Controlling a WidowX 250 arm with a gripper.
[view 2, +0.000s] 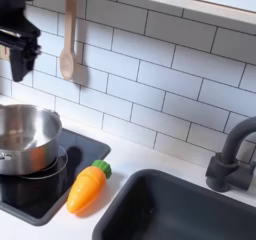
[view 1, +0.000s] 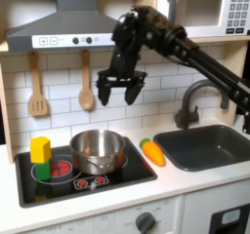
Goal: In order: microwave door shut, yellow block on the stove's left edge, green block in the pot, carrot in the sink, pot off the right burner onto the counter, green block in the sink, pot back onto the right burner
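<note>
The gripper [view 1: 120,90] hangs open and empty above the pot [view 1: 97,150]. Below it and toward the first exterior view's left, the yellow block [view 1: 40,149] probably sits on the green block [view 1: 41,168]; a careless descent could topple both.

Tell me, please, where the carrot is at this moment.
In both exterior views the carrot lies on the counter, between the stove and the sink, leafy end toward the wall.

White tiles [view 1: 137,106] are being shown across the back wall in both exterior views. A grey hood [view 1: 73,28] is being carried above, with two wooden utensils [view 1: 38,87] being hung beneath it.
</note>
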